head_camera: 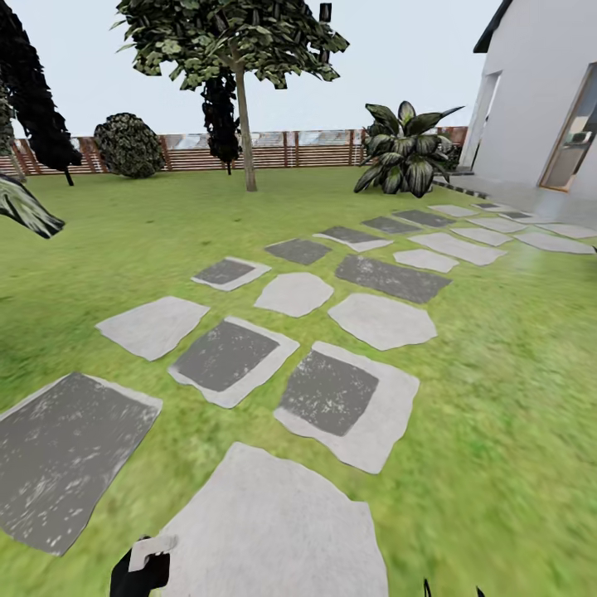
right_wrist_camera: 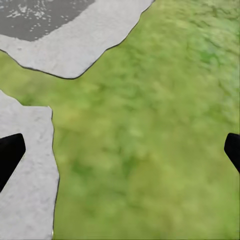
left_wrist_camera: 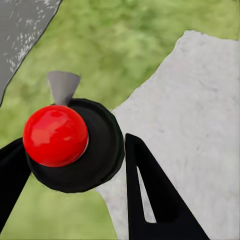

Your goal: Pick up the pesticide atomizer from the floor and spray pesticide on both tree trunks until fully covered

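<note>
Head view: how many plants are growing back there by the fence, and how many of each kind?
Leafy tree: 1
Dark narrow trees: 2
Round bush: 1
Big-leaved plant: 1
Total: 5

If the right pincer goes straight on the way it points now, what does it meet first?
Probably bare grass: the open right pincer points down at lawn, with the stepping stones off to one side. Depth is unclear.
</note>
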Controlling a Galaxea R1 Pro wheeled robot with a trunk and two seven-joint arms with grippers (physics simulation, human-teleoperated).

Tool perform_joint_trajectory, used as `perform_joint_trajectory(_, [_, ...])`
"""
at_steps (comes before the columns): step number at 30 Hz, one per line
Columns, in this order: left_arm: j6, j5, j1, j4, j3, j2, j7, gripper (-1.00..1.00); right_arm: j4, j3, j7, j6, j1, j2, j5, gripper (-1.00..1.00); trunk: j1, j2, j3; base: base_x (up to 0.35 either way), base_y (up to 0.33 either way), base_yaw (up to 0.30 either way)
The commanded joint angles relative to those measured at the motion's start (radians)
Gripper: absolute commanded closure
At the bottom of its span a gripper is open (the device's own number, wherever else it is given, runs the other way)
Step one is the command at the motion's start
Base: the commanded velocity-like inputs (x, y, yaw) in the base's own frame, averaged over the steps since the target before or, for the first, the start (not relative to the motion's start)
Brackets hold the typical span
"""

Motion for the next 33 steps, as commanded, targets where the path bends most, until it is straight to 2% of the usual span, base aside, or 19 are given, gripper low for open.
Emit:
perform_joint_trajectory(1, [-0.003,0.002,-0.001,0.001,0.0,0.0,0.001,1.0,0.001,0.0,-0.002,-0.002,-0.001,0.0,0.001,-1.0,0.0,0.0,-0.001,0.339,0.0,0.0])
perform_joint_trajectory(33, [-0.003,0.003,-0.001,0.001,0.0,0.0,0.0,1.0,0.001,0.0,-0.002,-0.002,-0.001,0.0,0.001,-1.0,0.0,0.0,-0.001,0.339,0.0,0.0])
